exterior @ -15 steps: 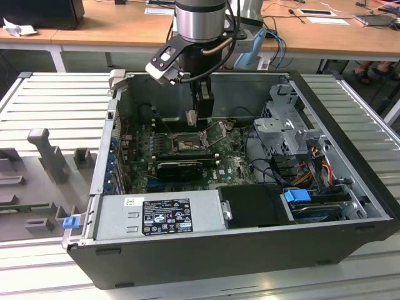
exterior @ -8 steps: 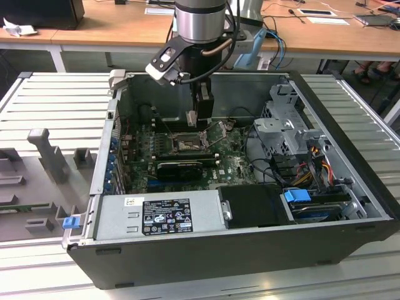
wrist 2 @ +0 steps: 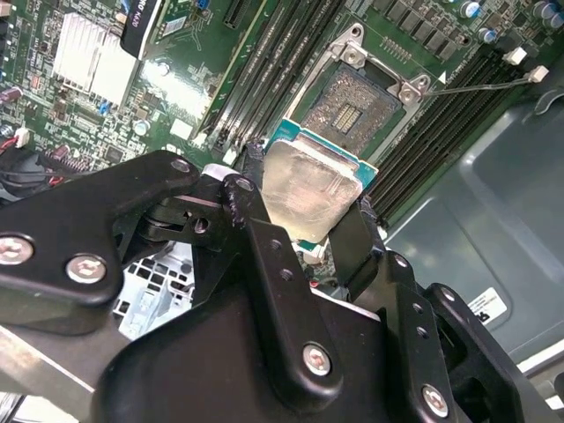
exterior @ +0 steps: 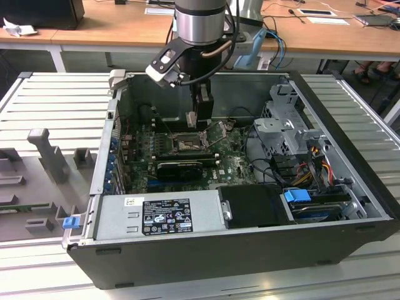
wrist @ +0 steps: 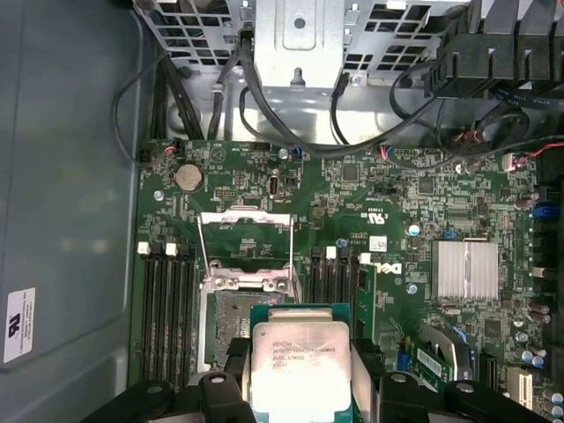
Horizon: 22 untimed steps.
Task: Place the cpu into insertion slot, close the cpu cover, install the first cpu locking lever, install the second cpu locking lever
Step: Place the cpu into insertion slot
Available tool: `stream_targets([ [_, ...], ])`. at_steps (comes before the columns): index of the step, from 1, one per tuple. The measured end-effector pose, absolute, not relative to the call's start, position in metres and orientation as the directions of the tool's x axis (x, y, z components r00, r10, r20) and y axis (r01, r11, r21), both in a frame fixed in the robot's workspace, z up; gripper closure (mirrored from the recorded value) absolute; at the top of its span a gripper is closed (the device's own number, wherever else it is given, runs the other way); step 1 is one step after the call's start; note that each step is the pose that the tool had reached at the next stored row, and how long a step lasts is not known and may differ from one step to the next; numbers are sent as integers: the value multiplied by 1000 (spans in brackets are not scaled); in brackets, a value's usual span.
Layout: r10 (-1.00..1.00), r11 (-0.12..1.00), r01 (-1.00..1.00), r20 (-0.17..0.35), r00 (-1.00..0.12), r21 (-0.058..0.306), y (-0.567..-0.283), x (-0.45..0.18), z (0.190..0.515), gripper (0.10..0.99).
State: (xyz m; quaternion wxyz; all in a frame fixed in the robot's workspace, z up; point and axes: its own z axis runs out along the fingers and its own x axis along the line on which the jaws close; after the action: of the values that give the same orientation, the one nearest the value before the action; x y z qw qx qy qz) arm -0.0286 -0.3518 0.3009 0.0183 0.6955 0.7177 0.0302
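One gripper (exterior: 196,124) hangs, in the exterior view, over the insertion slot (exterior: 187,145) toward the far edge of the motherboard (exterior: 234,165). In the second wrist view its jaws clench the cpu (wrist 2: 310,196) by opposite edges, held clear of the slot. Set down offset, a corner could ride the frame and bend contacts. The first wrist view makes plain the cpu cover (wrist: 247,240) standing raised, which the exterior view leaves unclear.
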Motion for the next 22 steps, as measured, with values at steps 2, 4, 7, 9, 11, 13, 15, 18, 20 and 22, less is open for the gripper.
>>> stream_targets([
  [2, 999, 31, 997, 16, -32, 68, -352, -29, 300, 545],
  [4, 999, 31, 997, 16, -32, 67, -352, -29, 299, 545],
  [7, 999, 31, 997, 16, -32, 64, -352, -29, 298, 545],
  [9, 999, 31, 998, 16, -32, 63, -352, -29, 297, 545],
  [11, 999, 26, 998, 16, -27, 62, -351, -29, 295, 545],
  [13, 1000, 13, 998, 16, -14, 61, -350, -29, 293, 545],
  [15, 1000, 9, 998, 16, -10, 60, -350, -29, 291, 545],
  [18, 1000, 9, 998, 16, -10, 59, -350, -29, 286, 545],
  [20, 1000, 9, 998, 17, -10, 59, -350, -29, 284, 545],
  [22, 1000, 9, 998, 17, -10, 60, -350, -29, 283, 545],
])
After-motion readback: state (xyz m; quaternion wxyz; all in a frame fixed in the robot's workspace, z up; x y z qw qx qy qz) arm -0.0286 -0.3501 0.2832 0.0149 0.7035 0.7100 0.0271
